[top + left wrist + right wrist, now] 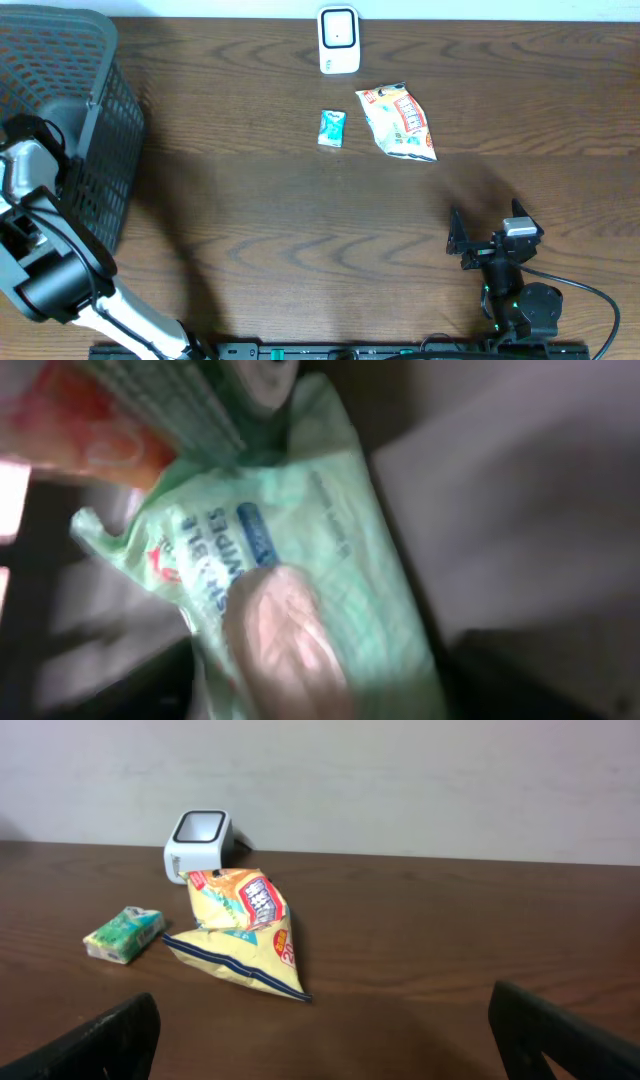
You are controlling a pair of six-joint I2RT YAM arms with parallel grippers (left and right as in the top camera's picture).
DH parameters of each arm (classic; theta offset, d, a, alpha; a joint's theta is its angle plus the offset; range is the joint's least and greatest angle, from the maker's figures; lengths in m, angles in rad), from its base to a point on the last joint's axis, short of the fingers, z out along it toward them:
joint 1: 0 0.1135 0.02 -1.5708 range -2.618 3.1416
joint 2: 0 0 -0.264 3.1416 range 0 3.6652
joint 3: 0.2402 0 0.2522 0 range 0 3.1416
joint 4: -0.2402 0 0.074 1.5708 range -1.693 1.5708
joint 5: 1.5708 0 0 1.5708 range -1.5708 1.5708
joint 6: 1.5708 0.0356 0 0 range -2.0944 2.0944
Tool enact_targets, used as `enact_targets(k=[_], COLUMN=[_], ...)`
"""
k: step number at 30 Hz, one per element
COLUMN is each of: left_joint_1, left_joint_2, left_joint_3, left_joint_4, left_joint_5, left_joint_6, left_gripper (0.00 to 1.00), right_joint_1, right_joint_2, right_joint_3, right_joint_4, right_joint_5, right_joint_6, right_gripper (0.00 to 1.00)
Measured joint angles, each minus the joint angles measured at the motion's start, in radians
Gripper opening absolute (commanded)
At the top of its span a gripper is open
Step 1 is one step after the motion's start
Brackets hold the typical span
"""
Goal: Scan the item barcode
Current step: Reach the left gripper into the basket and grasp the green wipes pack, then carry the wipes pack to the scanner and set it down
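Up close on left wrist cam, pale green soft pack [330,530] reads "WIPES"; left fingers can't tell tbh, right fingers [110,1040] spread wide.

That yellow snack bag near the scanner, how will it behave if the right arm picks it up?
The snack bag looks puffed and crinkled, so probably light and likely to dent under a grip. Its glossy film may be slippery; pinching a sealed edge seems safer. Lying flat on the table, it should slide, not roll.
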Motion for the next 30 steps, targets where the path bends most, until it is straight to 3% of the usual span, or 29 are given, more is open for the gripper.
enact_targets(k=[1,3,4,6,8,15,25,30], left_joint_1=[0.0,0.0,0.0,0.0,0.0,0.001,-0.055,-0.175], left_joint_2=[0.0,0.001,0.001,-0.002,-0.005,-0.09,-0.577,-0.683], left_joint_3=[0.001,0.0,0.0,0.001,0.001,0.038,0.111,0.112], left_joint_4=[0.0,-0.008,-0.009,-0.014,-0.013,-0.009,0.227,0.312], left_joint_5=[-0.002,-0.005,-0.008,-0.014,-0.015,0.008,0.194,0.272], left_joint_6=[0.001,0.001,-0.003,0.016,0.034,0.122,0.183,0.188], left_gripper=[0.45,0.24,0.19,0.19,0.08,0.08,0.08,0.08], right_joint_1=[0.0,0.0,0.0,0.0,0.0,0.0,0.0,0.0], right_joint_2=[0.0,0.0,0.0,0.0,0.0,0.0,0.0,0.0], right_joint_3=[0.0,0.0,0.0,0.0,0.0,0.0,0.0,0.0], right_joint_4=[0.0,0.0,0.0,0.0,0.0,0.0,0.0,0.0], right_joint_5=[0.0,0.0,0.0,0.0,0.0,0.0,0.0,0.0], right_joint_6=[0.0,0.0,0.0,0.0,0.0,0.0,0.0,0.0], right_gripper=[0.99,0.99,0.99,0.99,0.99,0.99,0.99,0.99])
